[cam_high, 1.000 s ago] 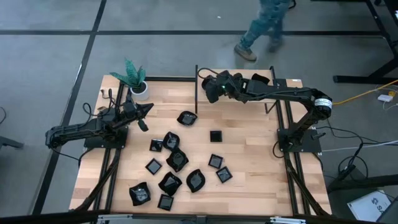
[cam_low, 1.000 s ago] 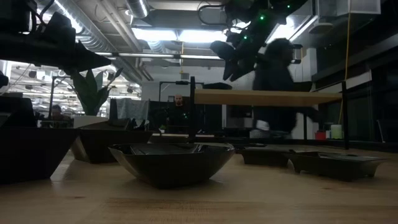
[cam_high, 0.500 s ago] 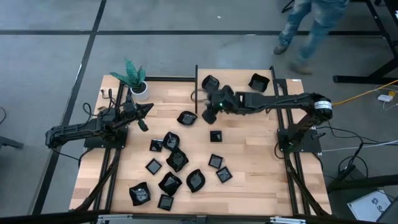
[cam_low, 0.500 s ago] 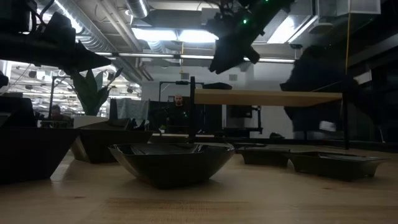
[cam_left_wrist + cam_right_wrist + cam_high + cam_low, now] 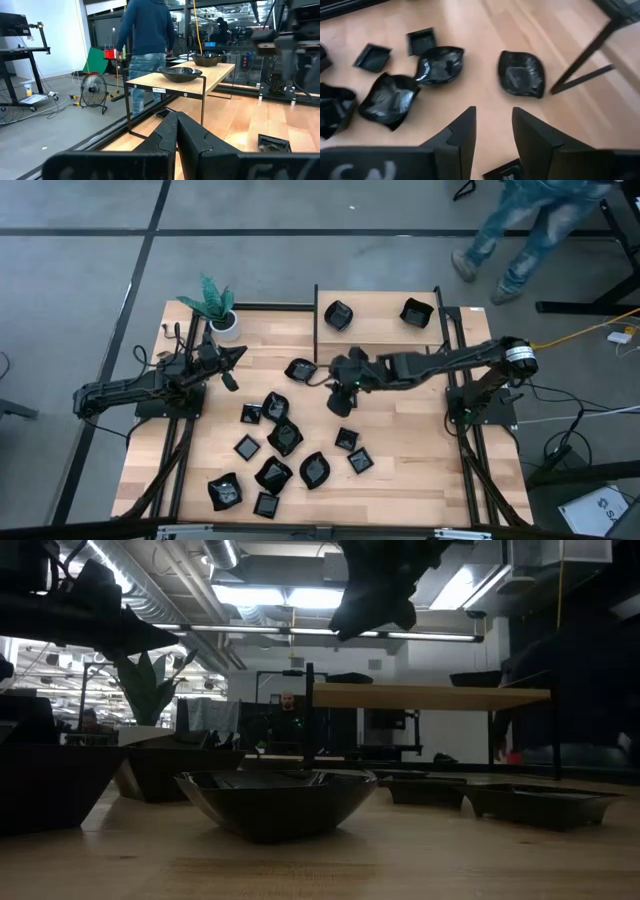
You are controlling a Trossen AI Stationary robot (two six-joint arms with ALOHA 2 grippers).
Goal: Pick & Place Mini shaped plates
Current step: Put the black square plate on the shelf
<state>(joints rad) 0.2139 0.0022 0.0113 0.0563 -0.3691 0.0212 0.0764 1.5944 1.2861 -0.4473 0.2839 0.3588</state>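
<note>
Counter (image 5: 400, 480) of pale wood is carrying a raised shelf (image 5: 378, 325) with two mini shaped plates (image 5: 339, 315) on it, while about a dozen more are lying scattered below. Right tool (image 5: 340, 395) is hovering over a small square plate (image 5: 505, 171) mid-counter, fingers (image 5: 532, 135) spread and gripping nothing. Left tool (image 5: 232, 358) is waiting near a potted plant (image 5: 213, 305), fingers shut and empty. Risk, judging from here: glossy, shallow rims may be slipping from the fingers, or a neighbouring plate getting nudged
</note>
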